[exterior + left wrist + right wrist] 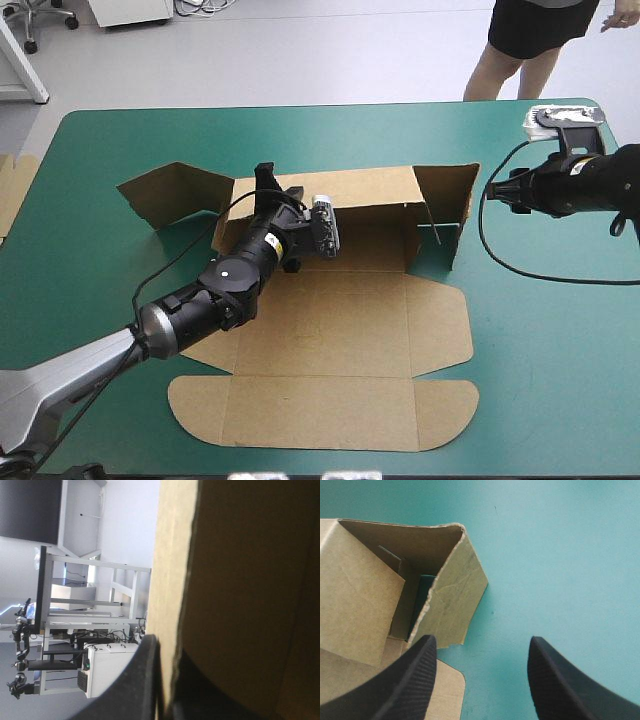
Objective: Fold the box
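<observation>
**Brown box (330, 340), partly erected, on the teal-green surface (560, 350).** The base panel and the lid panel with its rounded ears lie flat, the lid nearest the robot. The far long wall stands upright. At the box's right end a short wall with a corner flap is also raised. At the left end of the far wall a flap is swung outward over the cover. An edge of spare board (12, 190) shows well to the left of the box, at the surface's left edge.

The left arm (200, 300) crosses the flat base panel on a diagonal, hiding part of the base and of the far wall's left half. The left pincer (268, 182) sits at the top edge of that wall, clenched on the box. In the left wrist view the sheet's edge runs beside one black finger (142, 680), with a dark shape pressed against its other face. Brown board fills most of the view ahead.

The right pincer (495, 192) is just beyond the box's right end, apart from it, over bare cover. Its fingers (405, 680) stand wide apart, released, with nothing between them. In the right wrist view the raised right-end corner of the box lies ahead of the pincer and to the side of one finger, not between the two.
</observation>
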### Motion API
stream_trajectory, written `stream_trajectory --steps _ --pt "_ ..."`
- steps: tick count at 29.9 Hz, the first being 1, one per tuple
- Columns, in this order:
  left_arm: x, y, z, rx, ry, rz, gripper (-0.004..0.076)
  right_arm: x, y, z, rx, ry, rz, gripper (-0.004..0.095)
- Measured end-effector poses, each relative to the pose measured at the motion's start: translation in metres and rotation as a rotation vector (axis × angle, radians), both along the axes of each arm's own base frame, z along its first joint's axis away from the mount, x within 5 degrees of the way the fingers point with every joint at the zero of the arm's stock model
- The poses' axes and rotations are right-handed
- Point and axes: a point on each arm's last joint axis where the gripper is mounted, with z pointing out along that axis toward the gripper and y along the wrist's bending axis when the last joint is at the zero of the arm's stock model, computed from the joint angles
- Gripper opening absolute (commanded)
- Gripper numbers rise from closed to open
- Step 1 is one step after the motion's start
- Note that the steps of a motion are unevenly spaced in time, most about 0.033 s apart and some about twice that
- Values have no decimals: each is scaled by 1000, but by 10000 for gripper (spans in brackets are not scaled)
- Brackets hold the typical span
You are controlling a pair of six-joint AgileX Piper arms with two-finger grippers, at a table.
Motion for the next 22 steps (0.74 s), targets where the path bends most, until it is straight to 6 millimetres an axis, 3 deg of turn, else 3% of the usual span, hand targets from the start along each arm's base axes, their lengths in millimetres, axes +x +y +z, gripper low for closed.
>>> stream_trajectory --steps 14,19,22 --pt "24 1 -20 88 -96 63 -10 -33 1 16 -11 39 40 497" --pt "27 5 -20 69 -97 98 -10 -32 1 19 -9 -2 33 464" --pt "27 5 -20 50 -93 109 -10 -21 -7 22 15 -75 -20 464"
